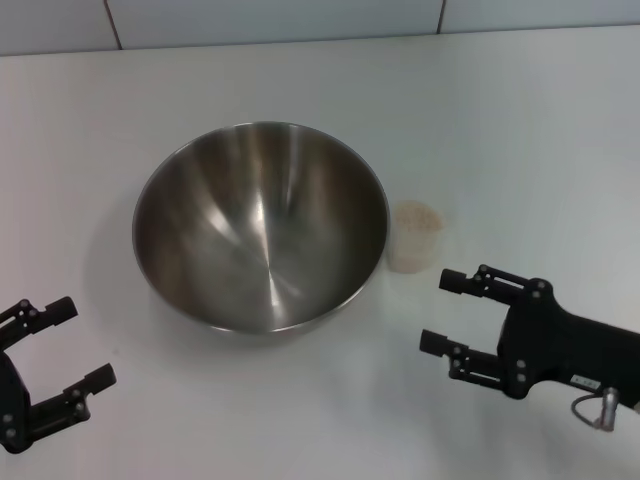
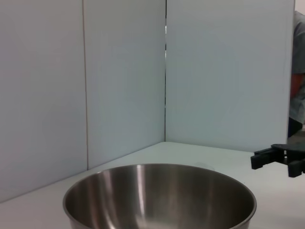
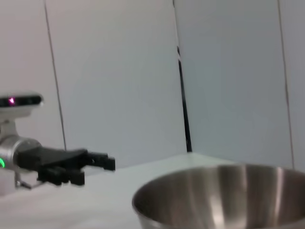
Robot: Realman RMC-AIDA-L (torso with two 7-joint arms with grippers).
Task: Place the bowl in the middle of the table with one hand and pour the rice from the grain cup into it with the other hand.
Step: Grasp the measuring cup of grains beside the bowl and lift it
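Head view: a large round stainless-steel bowl (image 1: 261,228), its brushed inside shiny and bare, is seen standing upright on the plain white, smooth table (image 1: 520,120), slightly toward the robot's left of centre. A small translucent plastic grain cup (image 1: 414,236) is placed upright just beside the bowl's rim on the robot's right; whether cup and bowl actually touch cannot be told from this angle. The cup is filled with a pale off-white heap of rice (image 1: 416,216), visible at its mouth.

The black right gripper (image 1: 453,312) is held low over the table, near the cup on the side closer to the robot, with its two fingers spread apart and nothing between them; its fingertips are directed toward the bowl. The black left gripper (image 1: 78,343) is seen at the near left corner of the view, well apart from the bowl, its fingers likewise parted and holding nothing.

Left wrist view: the bowl (image 2: 159,196) is shown from the side, with white wall panels (image 2: 119,71) behind it and the right gripper (image 2: 279,160) at the frame's edge.

Right wrist view: the bowl's rim (image 3: 224,191) is seen, and the left gripper (image 3: 90,167) farther off.
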